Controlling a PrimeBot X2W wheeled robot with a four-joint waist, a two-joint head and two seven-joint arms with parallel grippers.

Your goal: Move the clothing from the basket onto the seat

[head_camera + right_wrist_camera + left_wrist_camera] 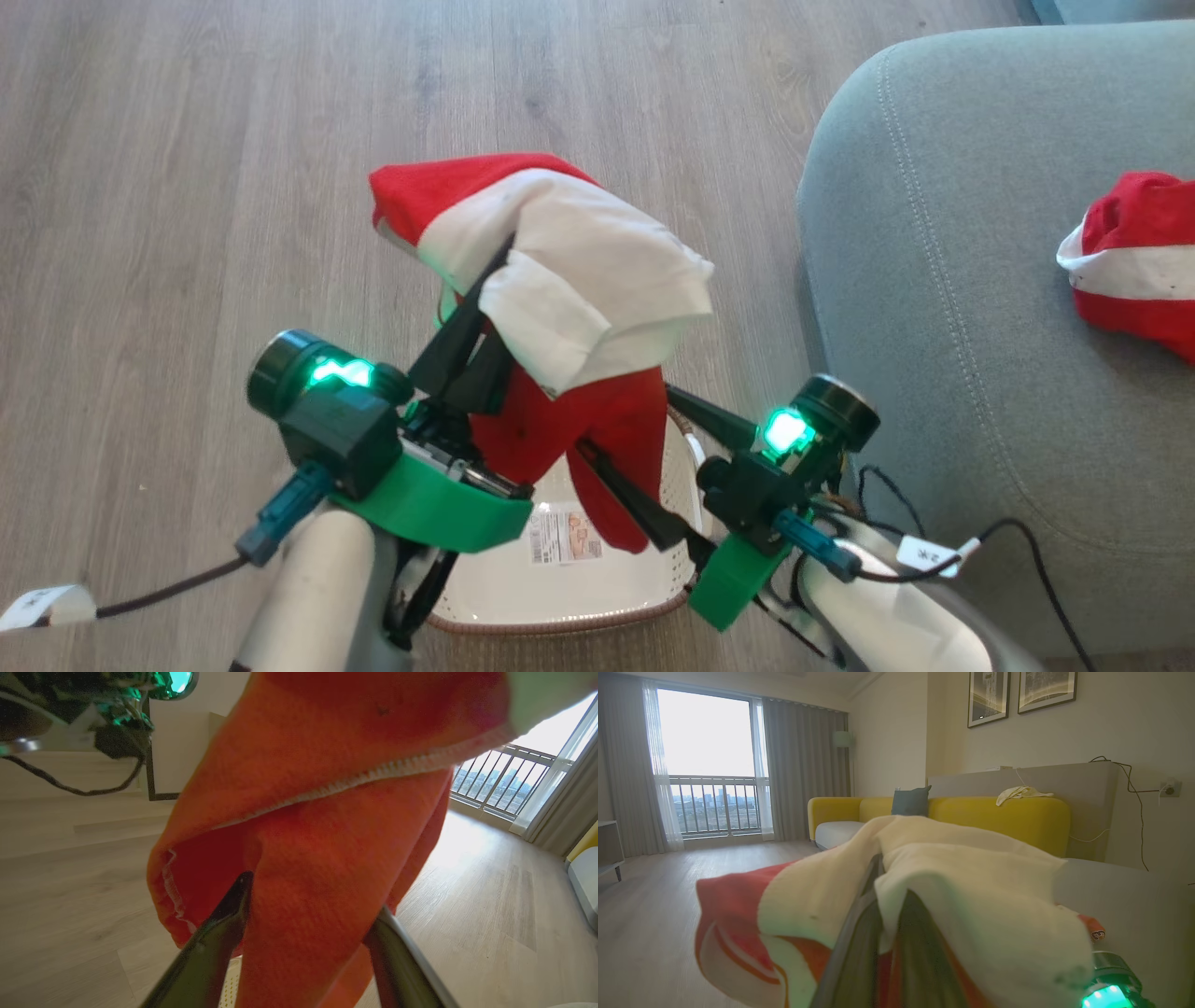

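One garment (1134, 261) lies on the seat (934, 280). The second garment (579, 271) hangs above the basket (504, 588), pinched in the closed left gripper (495, 280). The right gripper (621, 420) stands wide, straddling its red tail unclamped. The basket appears empty. Remaining, in my judgement: carry across, release on the seat.

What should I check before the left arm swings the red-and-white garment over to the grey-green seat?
1. Left gripper shut on red-and-white fabric garment: ok.
2. Garment's hanging red end clear of cream perforated plastic basket: cannot tell.
3. Right gripper clear of garment: not ok, open fingers straddle the red end.
4. Bare room on grey-green upholstered seat: ok.
5. Second red-and-white garment already on seat: ok.
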